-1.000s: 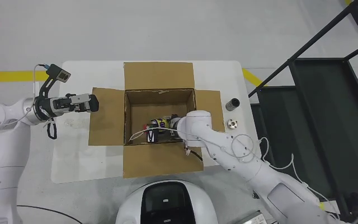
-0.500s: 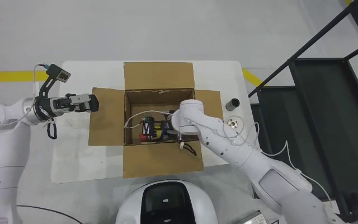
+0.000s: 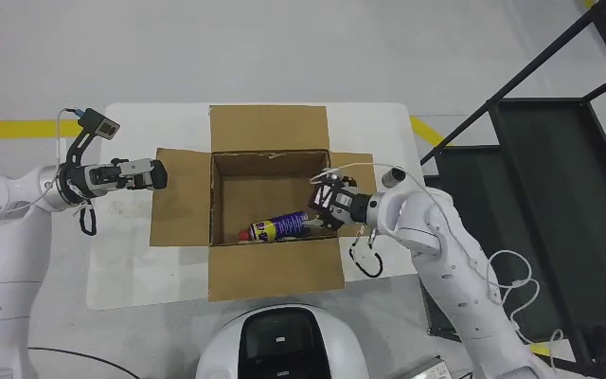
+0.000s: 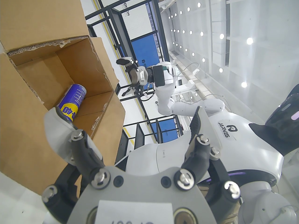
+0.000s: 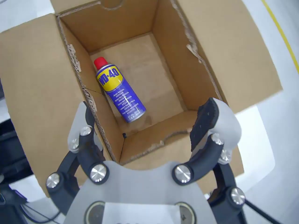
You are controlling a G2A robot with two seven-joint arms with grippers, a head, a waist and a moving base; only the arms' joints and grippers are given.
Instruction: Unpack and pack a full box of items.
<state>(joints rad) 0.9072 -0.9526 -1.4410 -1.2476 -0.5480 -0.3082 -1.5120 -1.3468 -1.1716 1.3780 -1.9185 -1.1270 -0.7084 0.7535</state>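
Spray can [image 5: 120, 92] is lying on its side on the floor of the box [image 3: 270, 161], close along the near wall, red cap pointing toward the left wall. Nothing else is in there with it that I can see. All four flaps are folded out flat, and the box sits about mid-table [image 3: 123, 275].

The right gripper [image 3: 316, 201] hangs over the box's right wall, jaws spread wide and empty, looking down at the can. The left gripper [image 4: 126, 111] is parked off beyond the left flap, also wide open with nothing in it.

My read: the right arm is the one working the can. If it's going in for it, I'd turn the wrist so the fingers [image 5: 205, 117] straddle the can across its body, not end to end, and grab around the middle so it doesn't tip. The tricky bit is that near wall: one finger has to slip between cardboard and can, so come straight down and close slowly.
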